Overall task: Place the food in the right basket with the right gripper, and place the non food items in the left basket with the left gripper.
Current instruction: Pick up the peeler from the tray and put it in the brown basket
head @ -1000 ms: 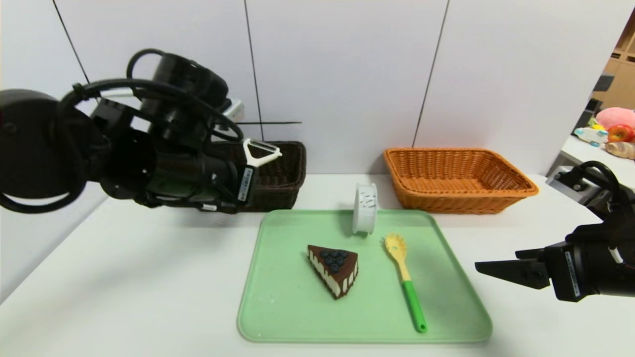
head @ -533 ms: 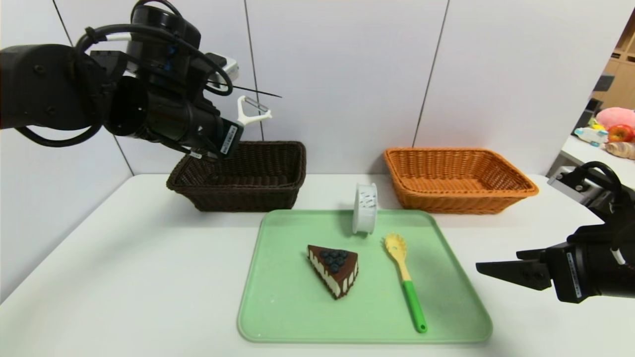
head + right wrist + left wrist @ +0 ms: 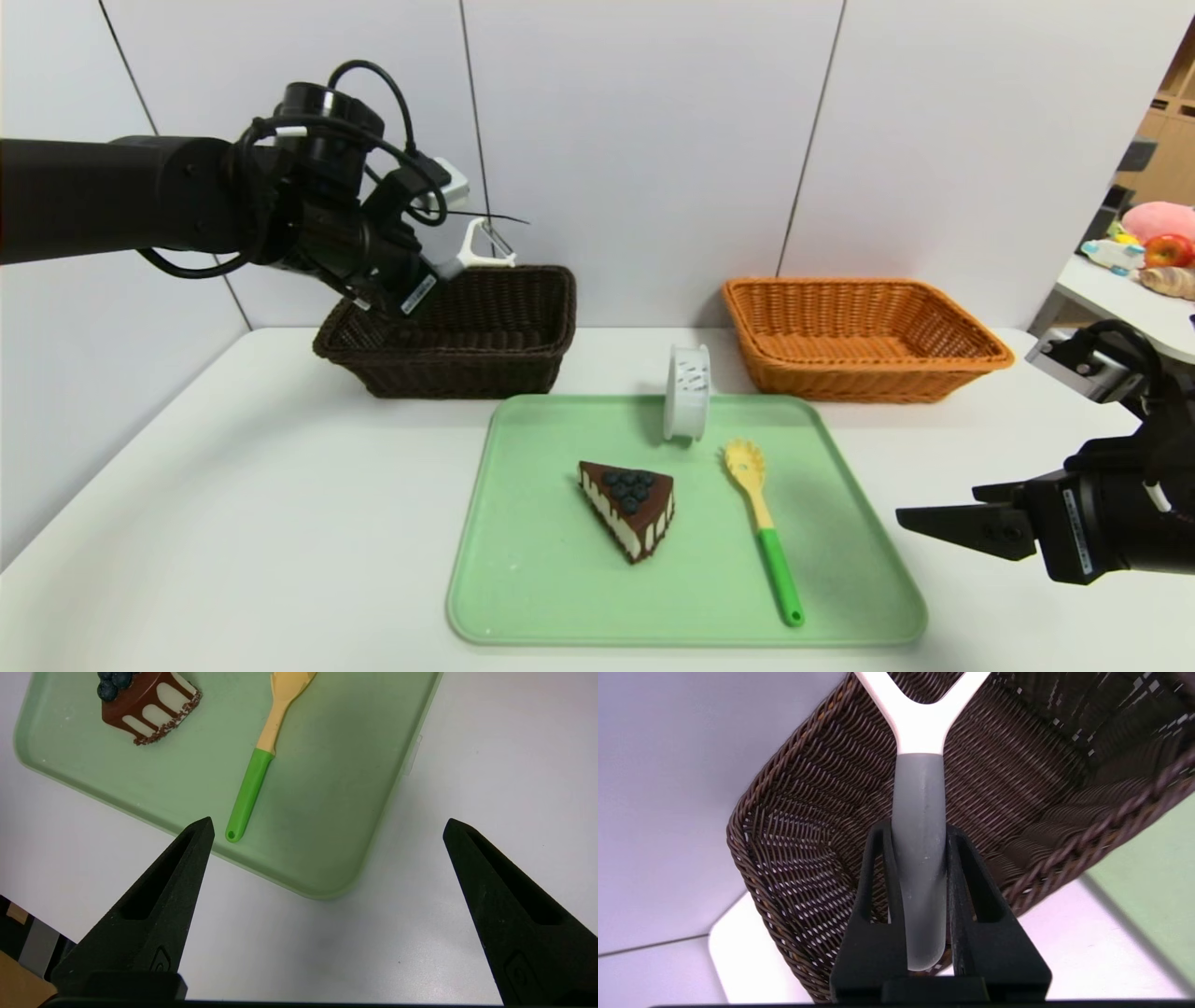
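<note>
Peeler (image 3: 476, 252) (grey-handled) hangs over the white table (image 3: 280, 495), near pale walls (image 3: 644, 140).

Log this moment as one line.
left gripper: shut on peeler, over dark basket | right gripper: open, beside tray
</note>
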Controlling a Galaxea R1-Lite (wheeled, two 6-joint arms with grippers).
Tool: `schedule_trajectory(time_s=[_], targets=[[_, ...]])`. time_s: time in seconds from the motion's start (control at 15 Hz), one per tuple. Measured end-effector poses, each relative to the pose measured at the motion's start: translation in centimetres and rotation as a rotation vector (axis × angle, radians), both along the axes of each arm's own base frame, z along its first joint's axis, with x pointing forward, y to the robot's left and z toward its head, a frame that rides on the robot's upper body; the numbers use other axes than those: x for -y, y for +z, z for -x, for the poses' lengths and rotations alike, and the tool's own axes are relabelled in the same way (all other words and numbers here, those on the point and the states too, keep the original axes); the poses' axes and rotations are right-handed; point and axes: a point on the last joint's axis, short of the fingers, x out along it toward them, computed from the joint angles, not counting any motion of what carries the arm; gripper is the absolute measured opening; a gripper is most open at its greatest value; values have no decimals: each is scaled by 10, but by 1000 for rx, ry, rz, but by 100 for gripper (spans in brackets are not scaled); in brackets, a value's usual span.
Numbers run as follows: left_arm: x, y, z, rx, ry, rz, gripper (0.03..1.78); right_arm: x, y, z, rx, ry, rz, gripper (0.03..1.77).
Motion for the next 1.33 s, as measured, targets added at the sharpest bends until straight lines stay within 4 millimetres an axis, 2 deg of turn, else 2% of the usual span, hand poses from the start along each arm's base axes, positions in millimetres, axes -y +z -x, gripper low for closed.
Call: schedule_trajectory(time_s=[0.27,0.53,0.6,0.8,1.07,1.2,1.33], targets=[[2,-18,-16,-8,-54,-88,29,0,-3,0,10,-3,-1,170],[7,-33,-35,11,-66,-92,29,1,-7,1,5,-5,0,170],[8,-37,-37,1,-76,-87,34,1,-7,1,5,-7,0,170],[9,-44,-41,-17,-74,-76,78,1,-6,2,10,-9,-1,170],[9,-43,-42,-13,-70,-69,114,2,-5,2,14,-11,-2,170],[8,-32,-39,6,-55,-40,128,2,-5,3,17,-12,-2,170],[5,-8,-30,31,-22,20,138,3,-4,4,23,-13,-4,170]])
